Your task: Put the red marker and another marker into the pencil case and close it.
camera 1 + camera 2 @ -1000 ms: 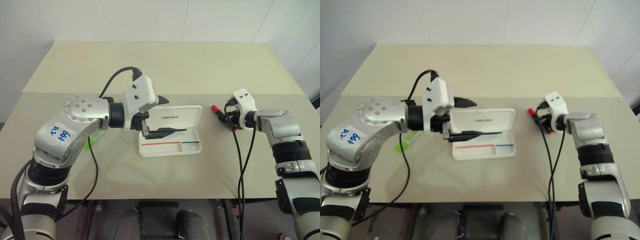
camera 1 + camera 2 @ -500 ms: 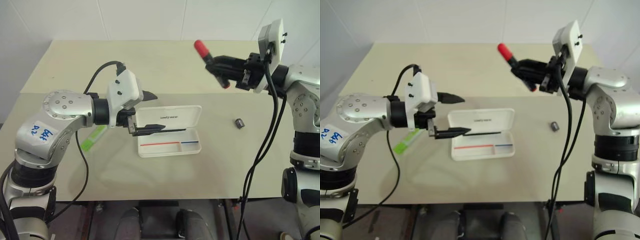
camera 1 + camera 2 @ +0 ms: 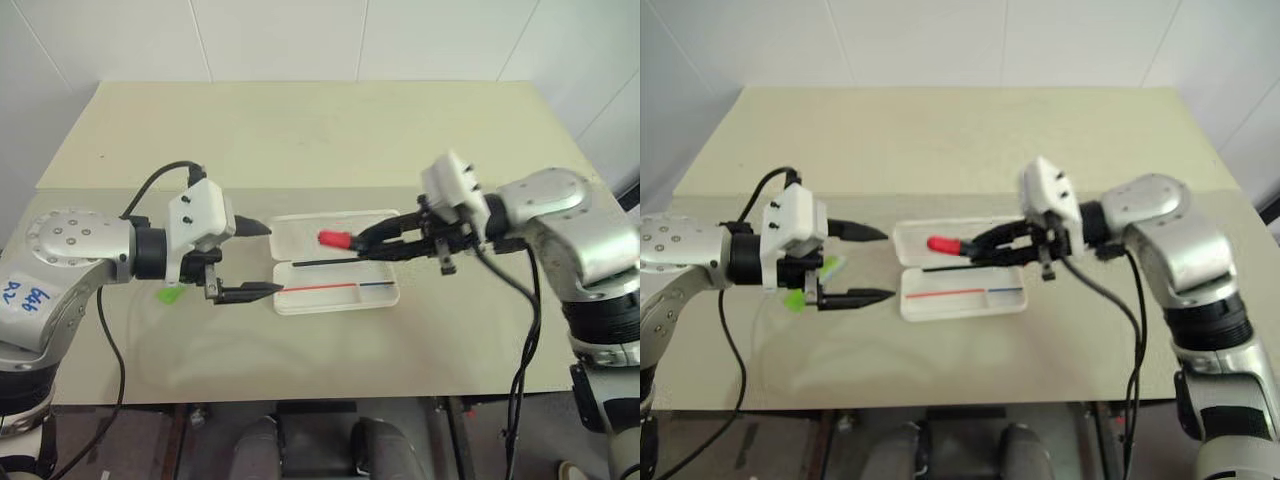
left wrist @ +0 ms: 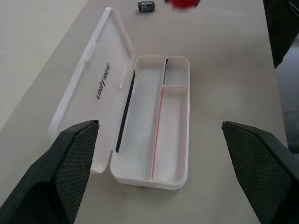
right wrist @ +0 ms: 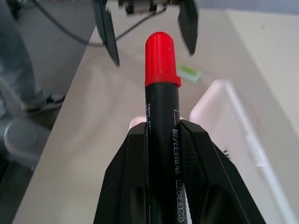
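The pencil case point(image 3: 336, 296) lies open at mid-table, its white lid point(image 4: 100, 88) folded back and its striped tray point(image 4: 174, 140) bare. My right gripper point(image 3: 368, 240) is shut on the red marker point(image 3: 334, 239), gripping the black barrel. The red cap points toward my left arm and hovers over the case's lid and hinge. In the right wrist view the red marker point(image 5: 161, 93) rises between the black fingers point(image 5: 133, 172). My left gripper point(image 3: 273, 260) stands open just left of the case, holding nothing. The other marker, lime green point(image 3: 798, 297), lies on the table behind the left gripper.
A small dark cap-like piece point(image 4: 145, 5) lies on the table beyond the far end of the case. The beige table point(image 3: 330, 130) stretches back to a white wall. Black cables hang from both wrists.
My right arm has swung down and to the left from high up, bringing the red marker over the open case. My left gripper has drawn back to the left, off the case, still open.
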Controlling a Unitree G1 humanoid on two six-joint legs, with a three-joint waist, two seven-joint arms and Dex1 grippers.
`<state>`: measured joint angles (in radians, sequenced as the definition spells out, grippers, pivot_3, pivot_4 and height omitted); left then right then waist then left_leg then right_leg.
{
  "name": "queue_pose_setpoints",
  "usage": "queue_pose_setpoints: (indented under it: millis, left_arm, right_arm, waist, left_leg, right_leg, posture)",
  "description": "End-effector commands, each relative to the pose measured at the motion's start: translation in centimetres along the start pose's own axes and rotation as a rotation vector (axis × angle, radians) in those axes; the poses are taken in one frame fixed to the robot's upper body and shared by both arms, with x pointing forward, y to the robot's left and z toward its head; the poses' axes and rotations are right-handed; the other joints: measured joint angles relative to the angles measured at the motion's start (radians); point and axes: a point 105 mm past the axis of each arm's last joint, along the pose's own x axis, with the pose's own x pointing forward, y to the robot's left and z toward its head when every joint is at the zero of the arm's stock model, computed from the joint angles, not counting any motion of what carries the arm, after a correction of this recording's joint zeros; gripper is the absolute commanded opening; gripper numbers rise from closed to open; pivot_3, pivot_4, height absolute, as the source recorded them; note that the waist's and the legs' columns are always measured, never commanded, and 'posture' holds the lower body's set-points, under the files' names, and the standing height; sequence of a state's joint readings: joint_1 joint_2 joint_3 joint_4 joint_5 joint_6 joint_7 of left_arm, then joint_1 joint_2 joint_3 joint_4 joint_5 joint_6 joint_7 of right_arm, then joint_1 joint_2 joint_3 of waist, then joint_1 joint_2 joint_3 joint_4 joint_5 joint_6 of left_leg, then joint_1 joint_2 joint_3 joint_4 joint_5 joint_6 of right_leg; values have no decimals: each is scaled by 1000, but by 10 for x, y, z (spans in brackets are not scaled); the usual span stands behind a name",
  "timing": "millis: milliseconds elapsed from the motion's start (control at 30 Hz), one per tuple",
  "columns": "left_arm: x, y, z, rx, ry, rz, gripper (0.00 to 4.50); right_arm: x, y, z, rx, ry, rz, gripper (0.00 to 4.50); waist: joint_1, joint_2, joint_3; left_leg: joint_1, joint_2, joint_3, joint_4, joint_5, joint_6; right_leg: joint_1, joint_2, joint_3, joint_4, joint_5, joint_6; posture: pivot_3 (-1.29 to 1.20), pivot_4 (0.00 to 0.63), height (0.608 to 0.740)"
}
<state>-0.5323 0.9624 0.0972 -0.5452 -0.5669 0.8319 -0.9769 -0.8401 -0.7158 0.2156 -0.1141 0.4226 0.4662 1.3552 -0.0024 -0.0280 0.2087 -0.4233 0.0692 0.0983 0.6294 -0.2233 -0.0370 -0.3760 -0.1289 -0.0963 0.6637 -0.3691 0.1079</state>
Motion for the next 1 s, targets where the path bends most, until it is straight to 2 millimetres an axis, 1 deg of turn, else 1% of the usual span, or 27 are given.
queue_pose_setpoints:
  millis: [33, 100, 233, 333, 467, 567, 767, 800, 867, 1000]
  left_arm:
    - [-6, -4, 11, 47, -17, 14, 4500]
    - [-6, -6, 10, 42, -9, 17, 4500]
    - [-8, -8, 9, 34, 2, 26, 4500]
    - [-9, -9, 9, 29, 3, 31, 4500]
    - [-8, -10, 10, 25, 1, 34, 4500]
    - [-8, -10, 10, 24, 2, 37, 4500]
    - [-7, -11, 12, 27, -3, 36, 4500]
    - [-7, -11, 12, 27, -3, 36, 4500]
    - [-7, -11, 12, 27, -3, 37, 4500]
    - [-8, -12, 12, 27, -4, 38, 4500]
  right_arm:
    - [13, -5, -8, -117, 59, 19, 576]
    - [19, -8, -16, -149, 85, 31, 576]
    - [25, -8, -20, -172, 91, 60, 576]
    - [32, -9, -27, -182, 105, 62, 576]
    - [40, -12, -35, -185, 115, 50, 576]
    - [46, -17, -45, -206, 165, 20, 576]
    - [50, -21, -49, -196, 163, 9, 576]
    - [51, -21, -50, -192, 164, 8, 1295]
    - [52, -22, -51, -186, 165, 2, 1950]
    - [51, -22, -56, -176, 174, 0, 3404]
  waist:
    - [0, 0, 0]
    - [0, 0, 0]
    - [1, 0, 0]
    - [0, 0, 0]
    - [0, 0, 0]
    - [-1, 0, 0]
    - [-1, 0, 0]
    - [-1, 0, 0]
    - [-1, 0, 0]
    - [-1, 0, 0]
  left_leg:
    - [0, 0, 0, 0, 0, 0]
    - [0, 0, 0, 0, 0, 0]
    - [0, 0, 0, 0, 0, 0]
    - [0, 0, 0, 0, 0, 0]
    - [0, 0, 0, 0, 0, 0]
    - [0, 0, 0, 0, 0, 0]
    - [0, 0, 0, 0, 0, 0]
    - [0, 0, 0, 0, 0, 0]
    - [0, 0, 0, 0, 0, 0]
    - [0, 0, 0, 0, 0, 0]
  right_leg:
    - [0, 0, 0, 0, 0, 0]
    - [0, 0, 0, 0, 0, 0]
    - [0, 0, 0, 0, 0, 0]
    - [0, 0, 0, 0, 0, 0]
    - [0, 0, 0, 0, 0, 0]
    - [0, 0, 0, 0, 0, 0]
    - [0, 0, 0, 0, 0, 0]
    - [0, 0, 0, 0, 0, 0]
    - [0, 0, 0, 0, 0, 0]
    - [0, 0, 0, 0, 0, 0]
  posture:
    - [0, 150, 740]
    - [0, 150, 740]
    - [0, 150, 740]
    - [0, 150, 740]
    - [0, 150, 740]
    - [0, 150, 740]
    - [0, 150, 740]
    - [0, 150, 740]
    - [0, 150, 740]
    - [0, 150, 740]
